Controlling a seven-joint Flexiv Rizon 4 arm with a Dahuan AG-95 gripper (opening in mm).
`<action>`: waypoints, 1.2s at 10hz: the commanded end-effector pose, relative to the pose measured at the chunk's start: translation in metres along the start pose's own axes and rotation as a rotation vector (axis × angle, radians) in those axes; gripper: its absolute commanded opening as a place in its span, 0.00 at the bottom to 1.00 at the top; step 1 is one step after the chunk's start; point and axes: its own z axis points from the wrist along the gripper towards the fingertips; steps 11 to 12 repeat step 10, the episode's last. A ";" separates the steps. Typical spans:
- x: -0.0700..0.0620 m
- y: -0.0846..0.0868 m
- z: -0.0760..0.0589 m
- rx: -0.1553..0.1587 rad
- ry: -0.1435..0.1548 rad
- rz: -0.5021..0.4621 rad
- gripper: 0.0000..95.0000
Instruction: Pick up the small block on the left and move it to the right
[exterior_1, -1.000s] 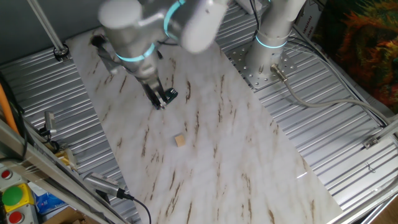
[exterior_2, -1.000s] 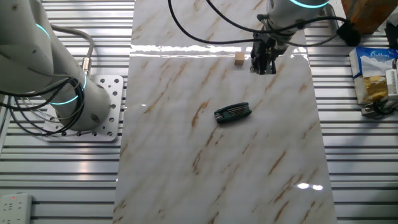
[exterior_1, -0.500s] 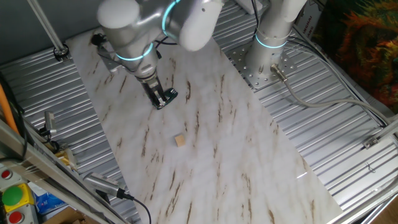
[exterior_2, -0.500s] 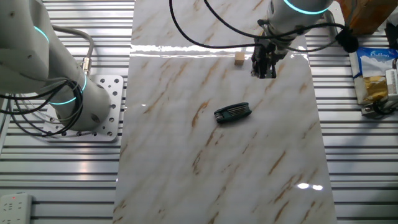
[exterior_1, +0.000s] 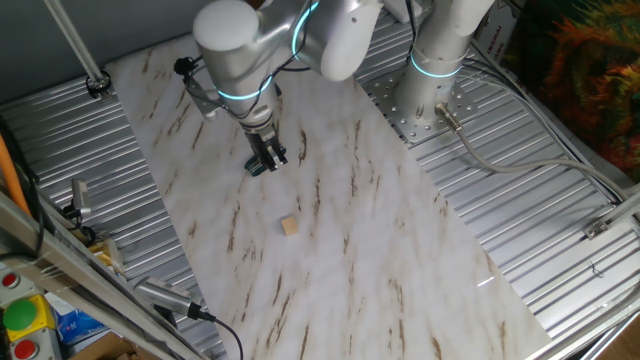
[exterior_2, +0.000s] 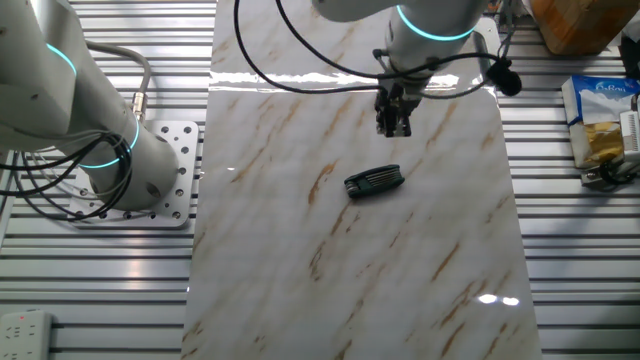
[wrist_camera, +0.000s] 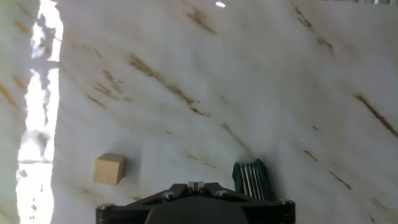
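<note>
Noted sideways shift of gripper (exterior_1: 268, 162) since 0.5 s ago: rightward in one fixed view, leftward in the other fixed view (exterior_2: 393, 124), with the arm (exterior_1: 250, 45) swung along. Logged no change in position of small block (exterior_1: 290, 226) over the same interval.

Found small block resting flat on the marble tabletop (exterior_1: 380, 260), apart from the gripper and nearer the camera in one fixed view. Could not find it in the other fixed view; presumably hidden behind the arm there. Picked it up again in the hand view (wrist_camera: 109, 169), lower left, untouched, near the bright glare strip.

Recorded flat dark piece (exterior_2: 373, 182) with greenish edge lying on the tabletop, just below the gripper in the other fixed view; saw its end (wrist_camera: 250, 178) at the bottom of the hand view, right of the block and well apart from it.

Fingers shut together: fingertips outside the hand view, only dark housing (wrist_camera: 193, 205) visible, but seen closed in both fixed views. Saw nothing held.
</note>
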 end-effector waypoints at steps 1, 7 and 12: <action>0.002 -0.001 -0.001 -0.005 -0.007 0.000 0.00; 0.002 -0.001 -0.001 -0.007 -0.013 -0.011 0.00; 0.002 -0.001 -0.001 -0.008 -0.013 -0.016 0.00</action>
